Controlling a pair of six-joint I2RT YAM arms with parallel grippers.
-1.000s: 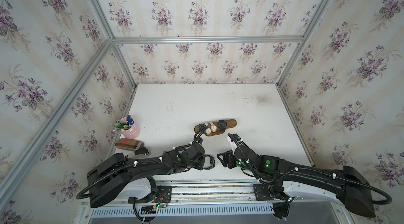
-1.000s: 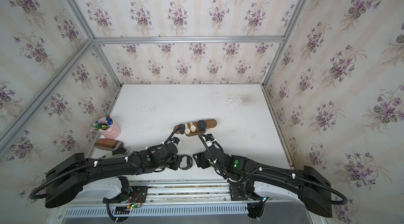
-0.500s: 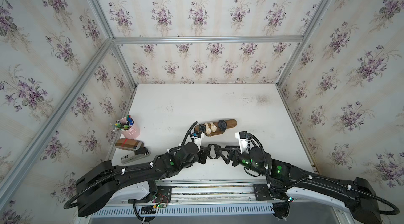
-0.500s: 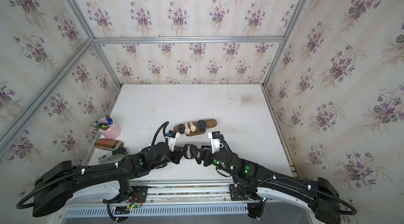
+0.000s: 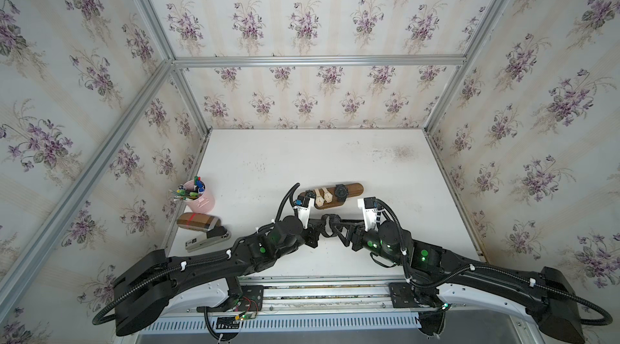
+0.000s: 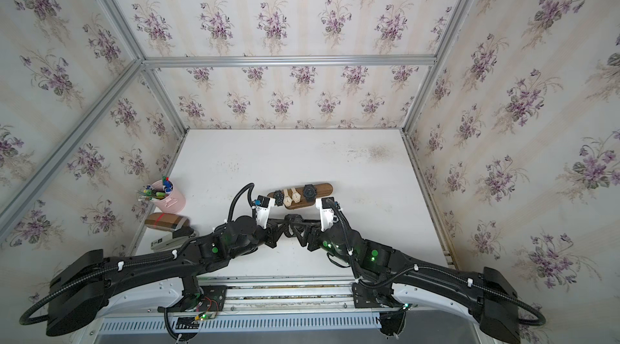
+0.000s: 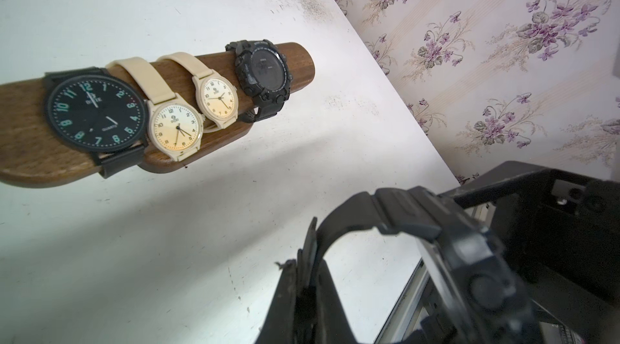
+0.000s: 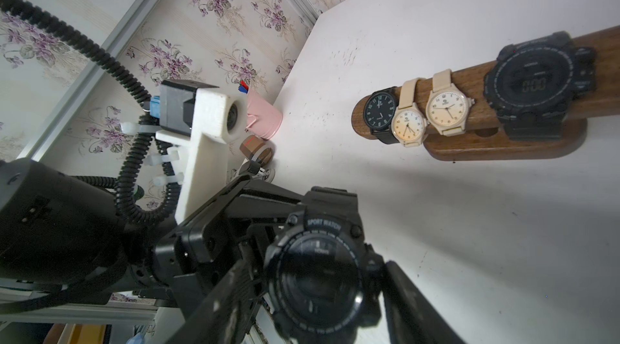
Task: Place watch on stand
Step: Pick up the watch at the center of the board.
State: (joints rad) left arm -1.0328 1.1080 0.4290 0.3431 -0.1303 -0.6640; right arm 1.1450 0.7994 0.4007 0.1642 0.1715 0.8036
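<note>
A black sport watch [image 5: 330, 223] [image 6: 291, 221] hangs above the table between my two grippers, just in front of the stand. My left gripper [image 7: 303, 265] [image 5: 320, 226] is shut on its strap [image 7: 352, 218]. My right gripper [image 8: 318, 278] [image 5: 337, 229] has a finger on each side of the watch case [image 8: 318, 275] but is not yet shut on it. The stand [image 5: 355, 188] [image 6: 323, 188] [image 7: 27, 144] [image 8: 469, 77] is a dark wooden bar in mid-table. Several watches sit on it: a black analog one, two cream ones and a black sport one. Its right end is bare.
At the left edge of the table stand a pink cup of pens [image 5: 201, 196], a brown box with red tape [image 5: 198, 219] and a stapler [image 5: 208, 241]. Flowered walls close in three sides. Both arms reach in from the front rail.
The right gripper came left to the watch held by the left gripper and brought its open jaws around the case. Both grippers with the watch shifted slightly toward the stand.
</note>
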